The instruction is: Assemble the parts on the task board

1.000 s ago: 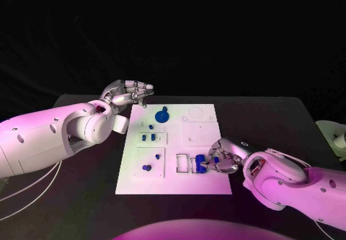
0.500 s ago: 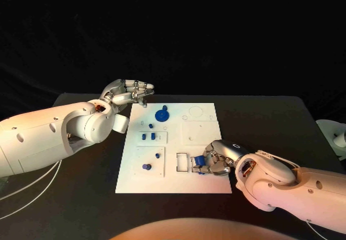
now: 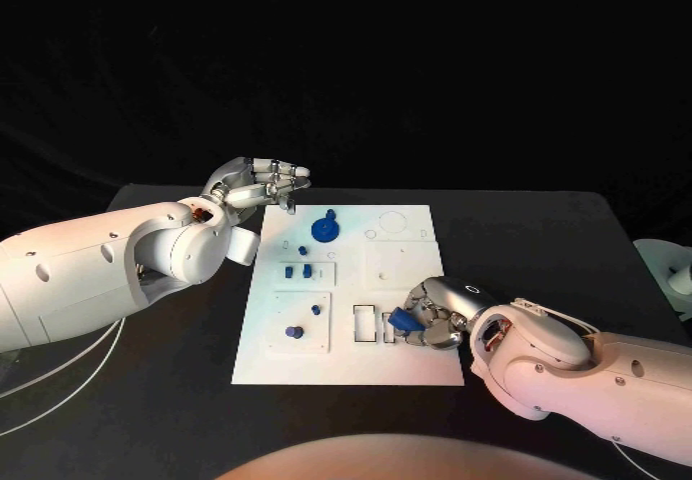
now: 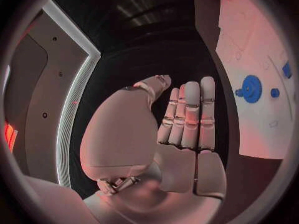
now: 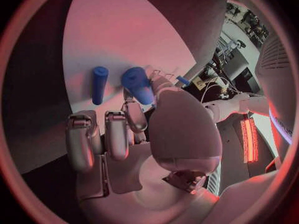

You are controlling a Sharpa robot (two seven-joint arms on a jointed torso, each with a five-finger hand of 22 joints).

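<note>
Bench (image 3: 548,240): black, carrying the white board (image 3: 418,372) at its middle.

Board: long side running away from the robot; shallow outlined recesses across its face.

Parts on the board:
- Blue disc (image 3: 326,231) with a small knob, far end, left half; also seen from the left wrist (image 4: 251,88), with a small blue stud (image 4: 274,92) just beside it.
- Two small blue pegs (image 3: 297,271), side by side in a framed recess at mid-board, left half.
- Two blue buttons (image 3: 293,332) in the near left recess.
- Blue cylinder (image 5: 99,84), on the board near the right hand.

Right hand (image 3: 433,318): low over the near right part of the board, next to the rectangular slots. Fingers curled around a stubby blue part (image 5: 137,84), gripped between thumb and fingers. From the head view the same part (image 3: 404,319) shows at the fingertips.

Left hand (image 3: 260,186): off the board's far left corner, above the bench. Fingers straight and pressed close together, palm bare, nothing held (image 4: 187,117).
</note>
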